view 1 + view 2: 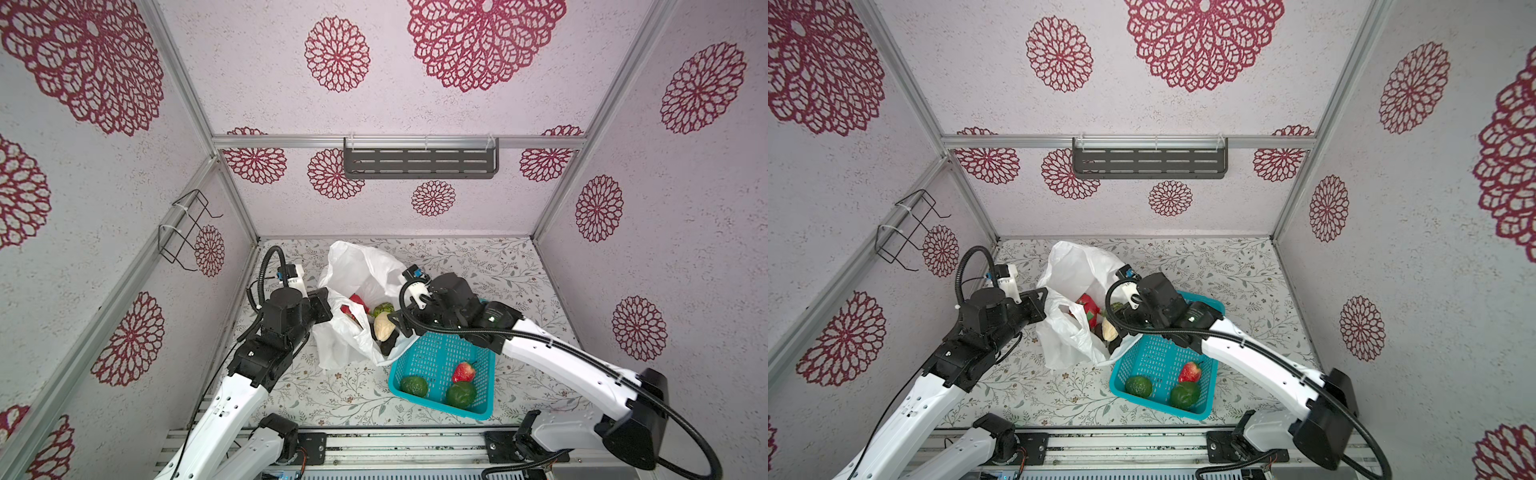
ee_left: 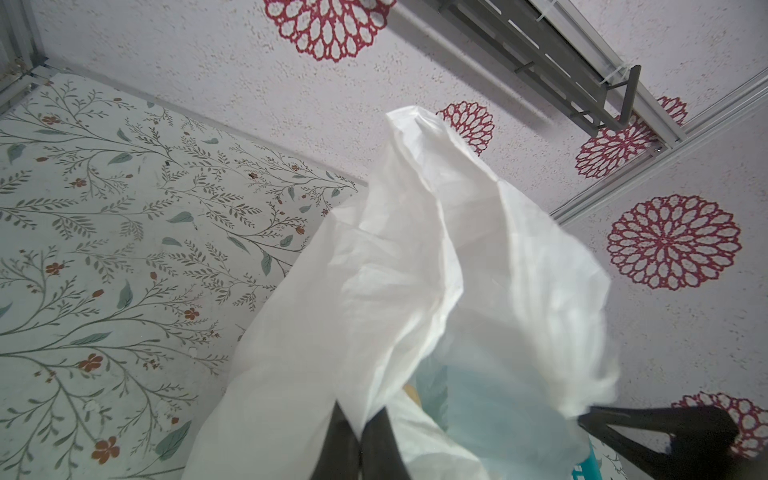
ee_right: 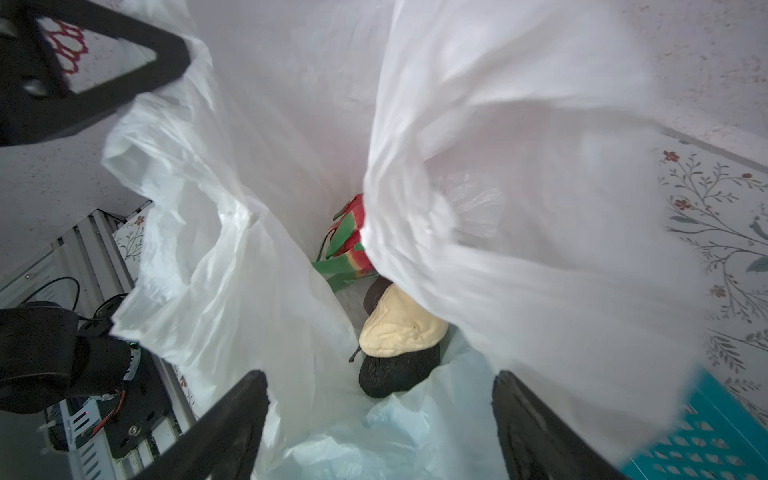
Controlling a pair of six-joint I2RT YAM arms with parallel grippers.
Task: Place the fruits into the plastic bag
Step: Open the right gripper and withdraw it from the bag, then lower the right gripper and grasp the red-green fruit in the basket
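At the left of a top view, the left gripper (image 1: 323,305) was clamped on the plastic bag (image 1: 357,266). The left wrist view showed its two black fingers (image 2: 376,440) pressed together on a fold of the thin film. The bag, white, translucent and sharply creased, stood crumpled on the leaf-printed surface (image 1: 332,395) between the two arms. Its mouth gaped upward and one handle loop hung slack at the near side.

Four fruits lay inside the bag:
- A pink-red dragon fruit (image 3: 349,237) with flat green scales lay deepest.
- A bumpy light-green fruit (image 1: 383,308) lay beside it.
- A beige pear-shaped fruit (image 3: 401,328), matt and finely speckled, rested on top of the black fruit.
- The black fruit (image 3: 395,372) was rounded and rough-skinned.

Over the bag's mouth, the right gripper (image 3: 379,374) hung with its jaws wide apart and nothing between them. Its dark tapered fingers (image 3: 232,424) framed the pear shape and the black fruit below.

Just to the right, the bag's lower edge lay against a corner of the teal basket (image 1: 436,353), a rectangular tray of rigid perforated plastic. Three more fruits rested near the basket's front wall:
- A dark green fruit (image 1: 414,385), round and pebbled, lay at the left.
- A glossy red strawberry (image 1: 464,371) lay to its right.
- A second dark green fruit (image 1: 460,393) touched the strawberry.
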